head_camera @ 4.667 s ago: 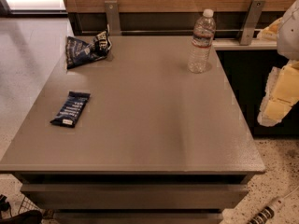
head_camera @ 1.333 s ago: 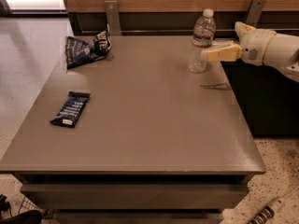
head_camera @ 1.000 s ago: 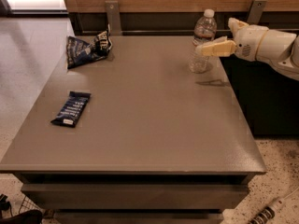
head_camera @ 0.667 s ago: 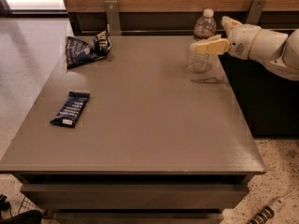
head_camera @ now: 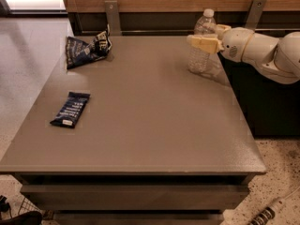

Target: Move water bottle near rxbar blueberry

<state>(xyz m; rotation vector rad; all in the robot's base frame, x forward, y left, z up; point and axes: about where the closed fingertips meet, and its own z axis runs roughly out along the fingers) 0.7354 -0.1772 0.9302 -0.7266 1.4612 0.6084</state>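
Sliding in from the right, the claw (head_camera: 204, 36) has reached the bottle (head_camera: 199, 61) at mid-height; whether it has clenched I cannot tell. It stands upright at the tabletop's (head_camera: 154, 125) far right; the bar (head_camera: 70, 109) lies well apart, near left

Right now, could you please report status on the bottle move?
Gripper at water bottle, upper half, far right of table. Bottle upright. Rxbar blueberry near left edge; snack bag far-left corner, off the line.
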